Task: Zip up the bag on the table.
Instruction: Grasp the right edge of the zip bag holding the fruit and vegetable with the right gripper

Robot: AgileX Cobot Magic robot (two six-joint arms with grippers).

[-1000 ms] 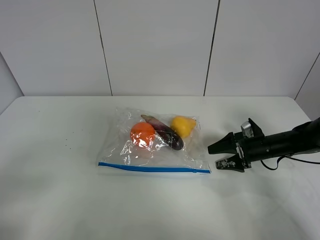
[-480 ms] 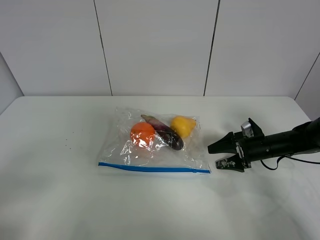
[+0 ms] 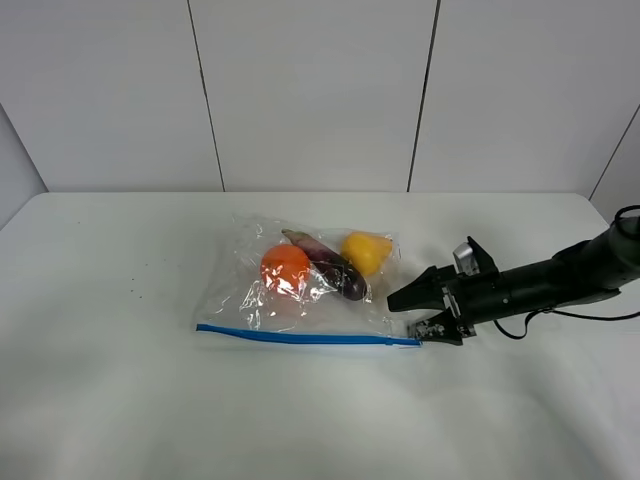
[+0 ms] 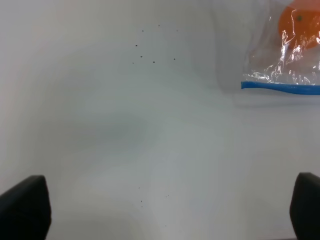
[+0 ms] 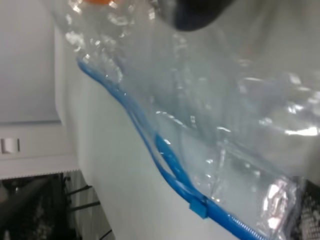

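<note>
The clear bag (image 3: 300, 300) lies flat mid-table (image 3: 120, 400), holding an orange (image 3: 285, 268), a purple eggplant (image 3: 335, 272) and a yellow fruit (image 3: 366, 250). Its blue zipper strip (image 3: 300, 337) runs along the near edge. My right gripper (image 3: 408, 316) is open, its jaws spread at the bag's right corner by the strip's end. The right wrist view shows the crinkly plastic (image 5: 225, 115), the strip (image 5: 165, 155) and a small blue slider (image 5: 198, 208) up close. My left gripper (image 4: 165, 207) is open over bare table, left of the bag (image 4: 285, 65); it is out of the exterior high view.
White wall panels (image 3: 310, 90) stand behind the table's far edge. A dark cable (image 3: 600, 318) trails from the right arm on the table at the right. A few small dark specks (image 4: 150, 55) mark the tabletop left of the bag.
My right gripper has moved left, from a short gap away to the bag's right corner, still open. The bag has not moved.
</note>
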